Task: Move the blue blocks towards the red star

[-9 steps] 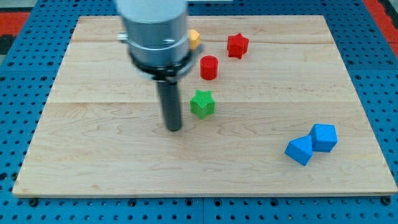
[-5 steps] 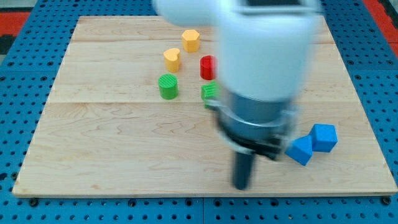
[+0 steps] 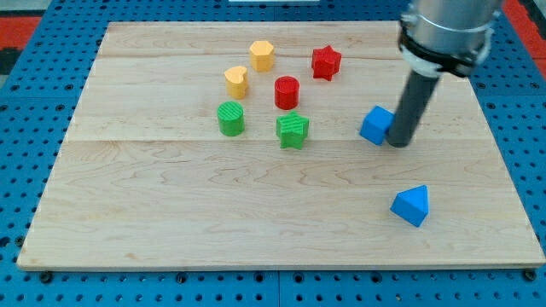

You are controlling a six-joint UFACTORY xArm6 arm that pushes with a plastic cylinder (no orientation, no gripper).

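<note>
Blue cube point(image 3: 375, 125), matte plastic, down and to the view's right of the ridged red star point(image 3: 326, 62) on pale wooden board point(image 3: 153, 205). Blue wedge-like block point(image 3: 412, 205) much farther from that star, toward the view's bottom. My tip point(image 3: 398, 143), plain dark rod end, pressed against the cube's right side.

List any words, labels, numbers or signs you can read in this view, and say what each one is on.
None: no readable text, number or sign shows anywhere in the camera view.
The wooden board, the blue cube beside my tip, the blue pyramid-like block, the red star and the other coloured blocks are all unmarked.
The arm's housing at the view's top right bears no legible marking.
</note>
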